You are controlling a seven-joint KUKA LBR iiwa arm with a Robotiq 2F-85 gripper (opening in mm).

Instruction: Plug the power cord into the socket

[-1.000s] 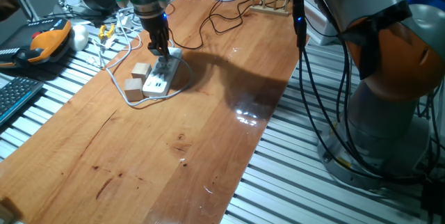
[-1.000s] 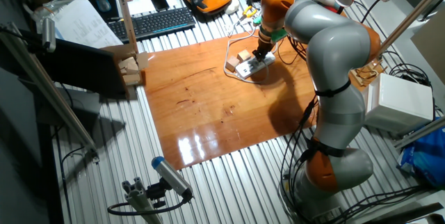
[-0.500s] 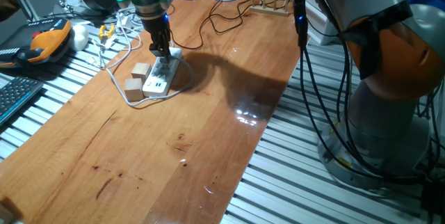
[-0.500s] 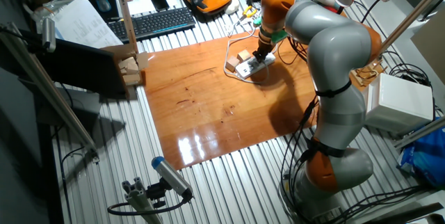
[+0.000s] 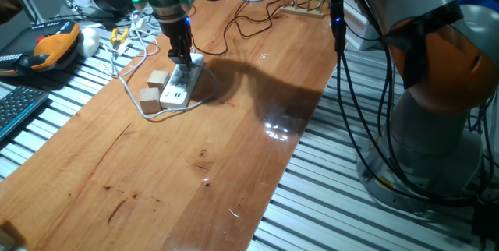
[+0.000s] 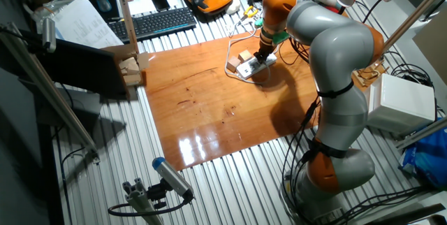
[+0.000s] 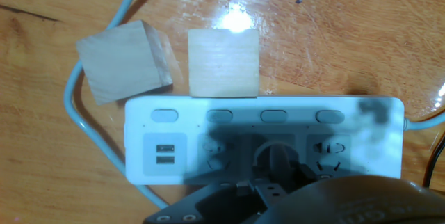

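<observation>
White plastic socket (image 7: 264, 140) lying flat on wooden worktop (image 5: 234, 150), braced against two tan cubes (image 7: 224, 62) on far side. Jaws of gripper (image 5: 181, 58) clenching plug of power cord (image 7: 277, 158), pressing into middle outlet.

Uneven, directional overhead lighting. Both fixed views show white glare patches on the varnished table (image 5: 274, 130), with a broad soft arm shadow at upper centre. In the hand view, glare lies at top centre above the power strip (image 7: 167, 147), whose middle is shadowed; the lower edge is blurred.
</observation>
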